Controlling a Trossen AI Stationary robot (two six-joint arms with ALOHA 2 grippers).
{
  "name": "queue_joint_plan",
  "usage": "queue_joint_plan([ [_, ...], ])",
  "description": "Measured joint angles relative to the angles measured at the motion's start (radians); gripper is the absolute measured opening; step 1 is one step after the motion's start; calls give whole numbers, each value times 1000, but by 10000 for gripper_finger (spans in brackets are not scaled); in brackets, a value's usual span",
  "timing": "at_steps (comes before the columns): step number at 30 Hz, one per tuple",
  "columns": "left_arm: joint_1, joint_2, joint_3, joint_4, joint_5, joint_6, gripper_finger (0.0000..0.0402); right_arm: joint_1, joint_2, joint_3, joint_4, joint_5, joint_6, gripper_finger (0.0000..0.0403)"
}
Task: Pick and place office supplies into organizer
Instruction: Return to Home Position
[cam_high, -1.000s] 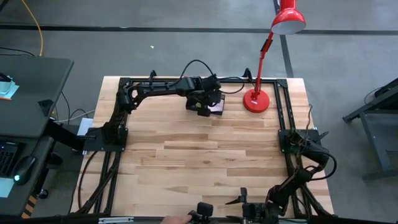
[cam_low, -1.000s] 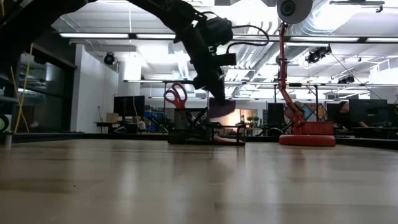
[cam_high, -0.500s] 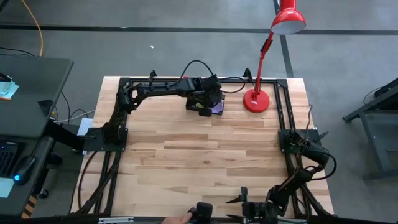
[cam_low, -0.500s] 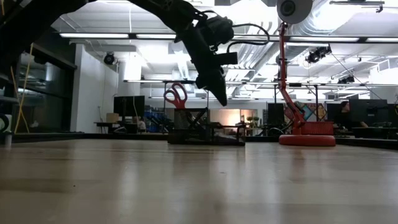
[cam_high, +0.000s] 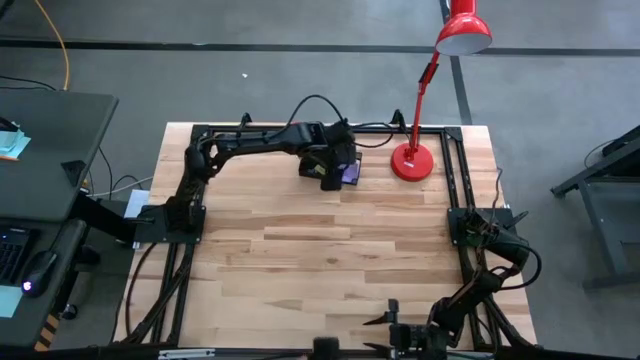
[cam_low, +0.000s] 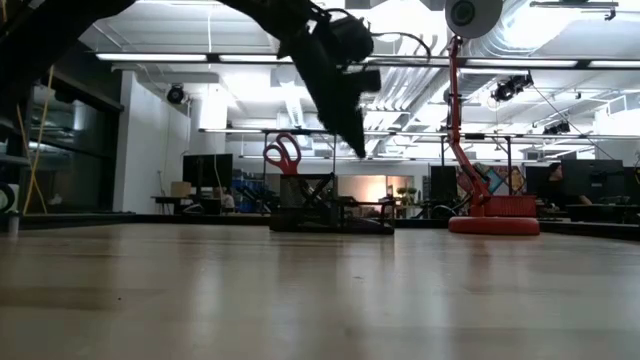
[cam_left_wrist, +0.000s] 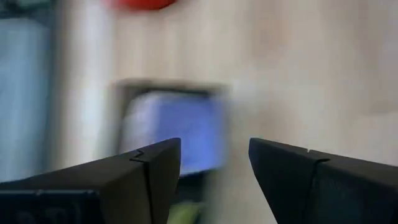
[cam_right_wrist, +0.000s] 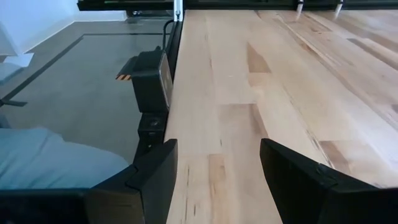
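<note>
The black organizer (cam_low: 330, 214) stands near the table's far edge, with the red-handled scissors (cam_low: 283, 154) upright in its taller cup. A purple note pad (cam_high: 350, 172) lies in its lower tray and also shows in the left wrist view (cam_left_wrist: 177, 127). My left gripper (cam_low: 354, 146) hangs open a little above the tray, its fingers (cam_left_wrist: 155, 168) pointing down and touching nothing. At the near right edge of the table, my right gripper (cam_right_wrist: 217, 168) waits open over bare wood.
A red desk lamp stands with its round base (cam_high: 411, 162) just right of the organizer, its stem (cam_low: 462, 130) rising close beside my left arm. A black frame rail (cam_high: 300, 128) runs along the far edge. Bare wood (cam_high: 320, 250) fills the middle of the table.
My left gripper has opened and let go of the purple note pad, which has dropped from between its fingers into the organizer's lower tray. The gripper has then risen a little above the organizer.
</note>
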Motion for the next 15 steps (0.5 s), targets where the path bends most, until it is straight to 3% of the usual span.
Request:
queue_joint_plan([
  [4, 10, -46, -1, -2, 404, -106, 184, 0, 0, 0, 6, 45, 25, 222],
  [6, -3, -76, -31, 32, 512, -145, 184, 0, 0, 0, 16, 40, 46, 222],
  [8, -33, -107, -78, 73, 500, -156, 184, 0, 0, 0, 47, 11, 37, 222],
  [12, -118, -192, -190, 191, 330, -212, 184, -4, 0, 0, 139, -37, -55, 222],
  [15, -192, -272, -311, 347, 280, -313, 184, -23, 0, 0, 228, -92, -162, 222],
])
